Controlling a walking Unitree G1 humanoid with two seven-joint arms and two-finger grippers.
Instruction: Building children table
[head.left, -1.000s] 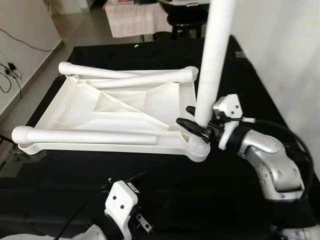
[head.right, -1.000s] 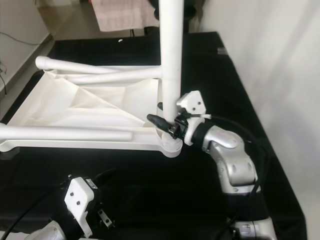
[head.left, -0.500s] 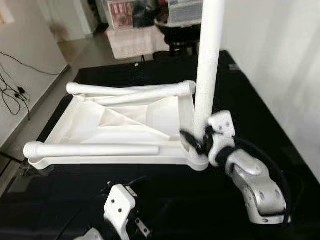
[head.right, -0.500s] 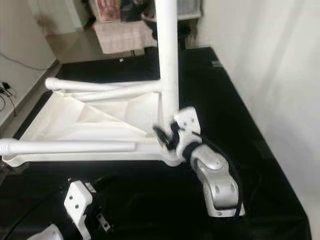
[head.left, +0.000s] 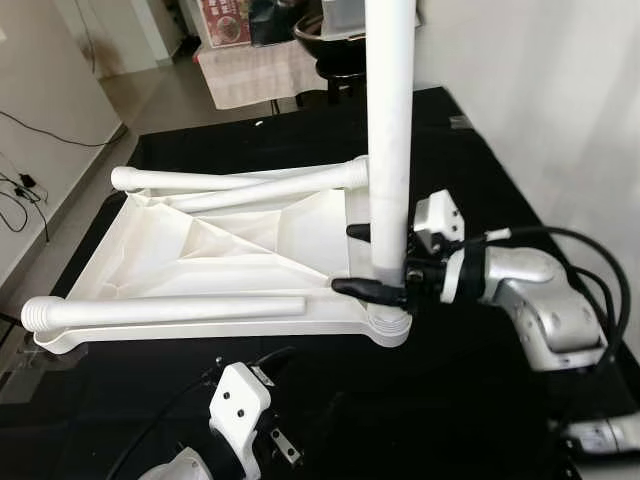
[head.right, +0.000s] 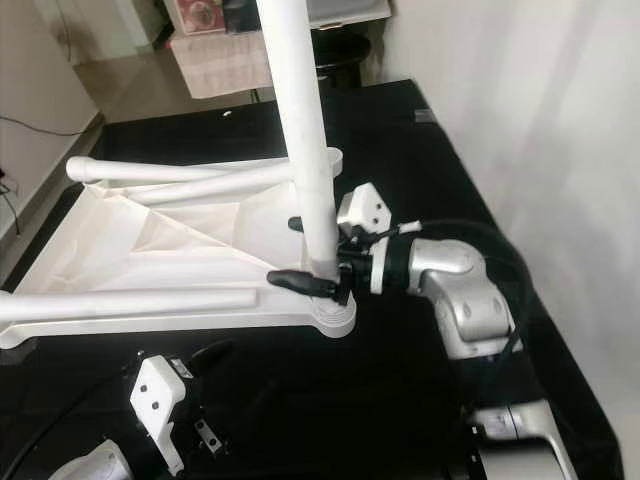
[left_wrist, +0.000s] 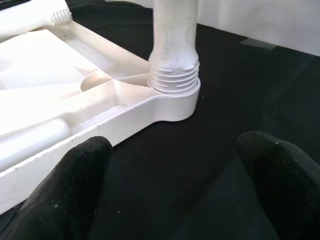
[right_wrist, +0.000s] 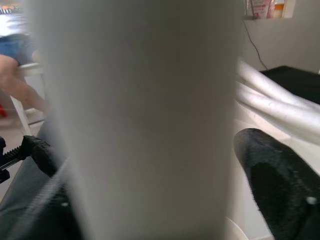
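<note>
A white plastic children's tabletop (head.left: 200, 235) lies upside down on the black-covered counter (head.left: 470, 160), towards its left. One white plastic table leg (head.left: 388, 140) stands upright in the tabletop's near right corner socket (head.left: 388, 325). Two loose legs (head.left: 235, 183) lie across the tabletop's far edge, and another loose leg (head.left: 165, 311) lies along its near edge. The right pincer (head.left: 380, 262) reaches in from the right with a finger on either side of the upright leg, just above the socket. The left pincer (left_wrist: 170, 185) hovers over the counter near the socket, fingers spread apart
</note>
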